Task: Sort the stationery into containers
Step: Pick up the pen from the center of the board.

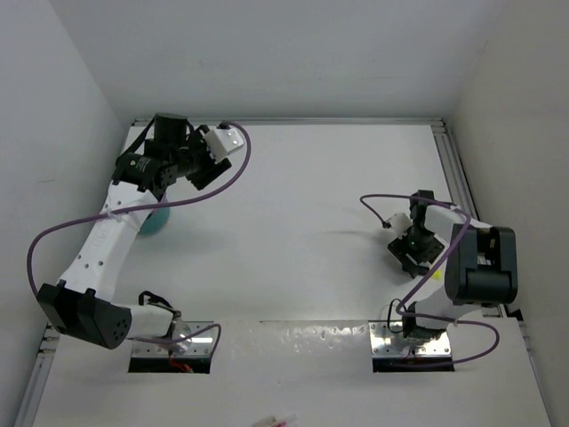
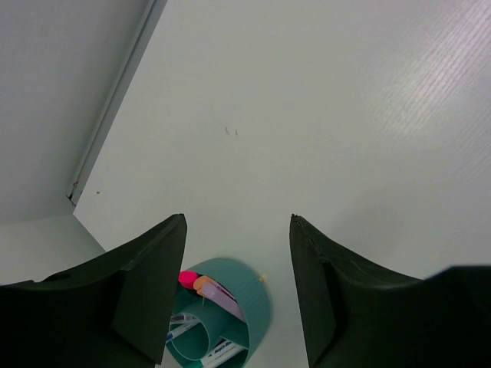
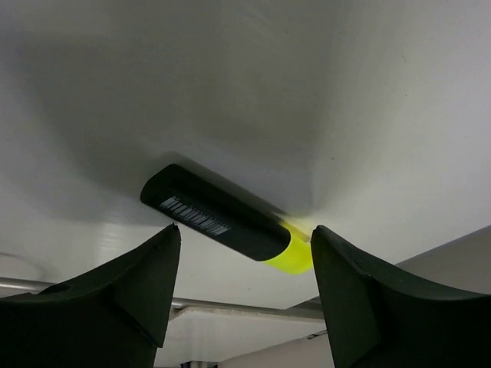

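Top external view: the left arm reaches toward the upper left of the frame, and the left gripper (image 1: 206,167) hangs above the counter (image 1: 311,196) near the back wall. The teal cup (image 1: 153,223) stands on the counter at the left of the frame, partly hidden behind that arm's white forearm. A purple cable (image 1: 244,153) loops around the wrist. In the right half of the frame the right gripper (image 1: 414,253) points down at the counter, and a small yellow spot just to its lower right is the end of the black marker (image 1: 436,274).

Left wrist view: the left gripper (image 2: 238,224) has its fingers (image 2: 149,276) spread wide; they grip nothing. The teal cup (image 2: 259,308) sits at the bottom of the frame between the two fingers, below them. Inside it lean a marker with a pink end (image 2: 186,277), a peach highlighter (image 2: 204,284) and some thin pale pens (image 2: 222,351).

Right wrist view: the right gripper (image 3: 245,231) is also wide open and empty. The black marker (image 3: 211,212) lies flat on the counter across the gap between the fingers (image 3: 123,295), slanting from upper left to lower right. Its barcode label faces up and its yellow end is toward the right finger. Neither finger appears to touch it.
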`<move>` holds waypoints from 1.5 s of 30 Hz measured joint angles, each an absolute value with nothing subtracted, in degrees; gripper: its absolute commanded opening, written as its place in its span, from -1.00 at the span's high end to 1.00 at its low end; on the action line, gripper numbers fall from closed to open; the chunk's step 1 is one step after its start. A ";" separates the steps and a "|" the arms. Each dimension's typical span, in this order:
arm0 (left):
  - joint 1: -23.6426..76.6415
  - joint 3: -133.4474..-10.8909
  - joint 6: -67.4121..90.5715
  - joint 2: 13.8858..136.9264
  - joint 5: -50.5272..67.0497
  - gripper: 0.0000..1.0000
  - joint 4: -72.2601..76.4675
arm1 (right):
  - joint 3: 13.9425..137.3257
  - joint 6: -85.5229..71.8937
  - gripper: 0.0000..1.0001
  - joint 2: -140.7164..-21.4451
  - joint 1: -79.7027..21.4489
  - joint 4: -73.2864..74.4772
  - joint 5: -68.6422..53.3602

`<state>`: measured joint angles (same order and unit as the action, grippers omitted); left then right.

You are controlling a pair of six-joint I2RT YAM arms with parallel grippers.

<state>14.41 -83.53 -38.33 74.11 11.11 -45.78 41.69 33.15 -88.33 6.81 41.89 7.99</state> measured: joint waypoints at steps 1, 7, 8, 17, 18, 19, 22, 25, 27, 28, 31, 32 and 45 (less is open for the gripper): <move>14.70 -83.33 -38.30 74.11 10.92 -0.24 -45.78 | 41.41 33.91 -0.29 -88.92 7.22 41.32 8.21; 15.94 -82.56 -38.28 74.13 9.76 -0.24 -45.74 | 40.56 37.01 0.19 -90.56 8.75 39.59 9.30; 16.08 -82.52 -38.28 74.13 9.58 -0.24 -45.67 | 40.49 37.43 0.28 -90.65 8.80 39.53 9.54; 16.16 -77.58 -36.97 72.58 12.38 -0.15 -41.23 | 48.31 30.59 1.00 -94.67 2.96 43.86 7.66; 16.32 -76.75 -37.04 72.14 13.69 -0.15 -40.97 | 50.50 28.60 1.00 -95.26 1.80 44.66 5.91; 16.71 -75.85 -37.12 71.70 15.38 -0.14 -40.49 | 54.70 25.43 1.00 -96.40 -0.05 47.11 3.05; 20.67 -74.26 -38.30 70.78 19.79 -0.13 -39.90 | 68.79 15.99 1.00 -101.21 -5.28 51.11 -6.66; 28.29 -72.14 -40.56 70.15 22.79 -0.12 -38.39 | 83.59 6.50 1.00 -108.14 -10.52 54.72 -16.75; 34.54 -69.78 -43.03 69.45 23.57 -0.11 -37.95 | 91.02 1.32 1.00 -113.51 -13.61 55.90 -22.61; 37.69 -68.64 -44.29 69.17 23.51 -0.10 -38.02 | 93.51 -0.91 1.00 -115.94 -14.94 56.55 -25.23; 47.05 -64.84 -49.10 68.29 21.87 -0.08 -37.50 | 95.48 -7.90 1.00 -122.15 -18.46 58.06 -31.53; 50.63 -62.85 -50.83 67.72 20.49 -0.07 -36.69 | 95.02 -9.82 1.00 -123.81 -19.51 58.83 -33.30; 65.73 -30.26 -64.86 52.47 6.24 -0.12 -10.41 | 81.76 -29.56 1.00 -114.98 -24.25 57.21 -37.67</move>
